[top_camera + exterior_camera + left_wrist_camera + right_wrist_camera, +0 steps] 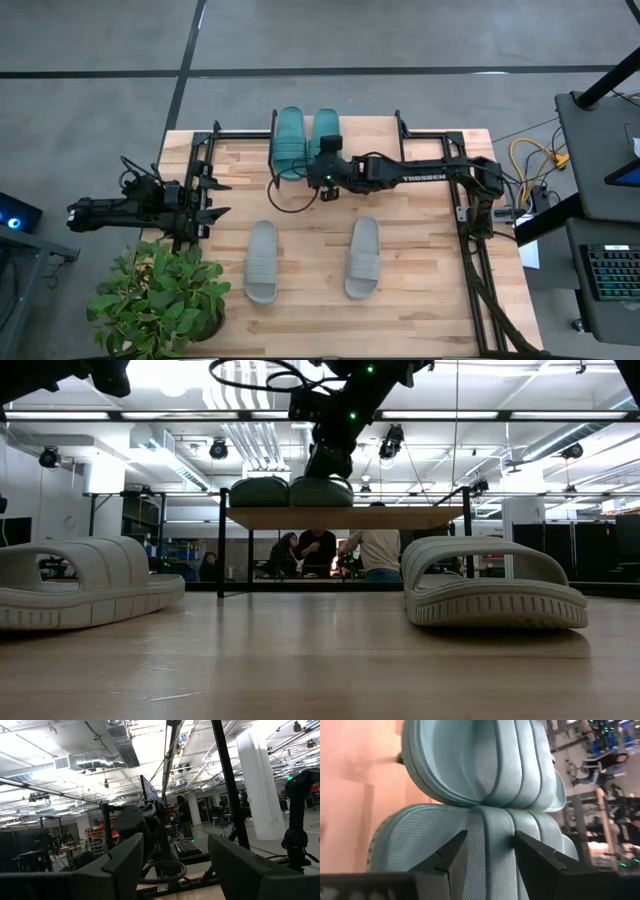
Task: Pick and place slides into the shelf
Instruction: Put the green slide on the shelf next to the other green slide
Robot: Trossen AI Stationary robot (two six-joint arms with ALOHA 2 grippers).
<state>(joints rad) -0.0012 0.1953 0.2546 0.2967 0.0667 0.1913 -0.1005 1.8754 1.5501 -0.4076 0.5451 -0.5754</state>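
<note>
Two teal slides sit side by side on the shelf (240,150) at the table's far side, soles on its wooden plank (340,517). The left teal slide (289,140) is untouched. My right gripper (326,166) is over the right teal slide (326,128), its fingers closing in on the strap. Two grey slides (262,262) (363,258) lie sole-down on the tabletop nearer the front edge. My left gripper (214,199) waits open at the table's left side, away from every slide. My right gripper is closing on the right teal slide's ribbed strap (490,845), not yet holding it. The two fingers are still apart. The slide (322,491) rests level on the shelf plank beside the other teal slide (480,760).
A potted plant (160,300) stands at the table's near left corner, close to the left grey slide. The shelf's black legs (221,550) stand on the tabletop. Free plank shows on the shelf to the right of the teal pair. People sit in the room beyond.
</note>
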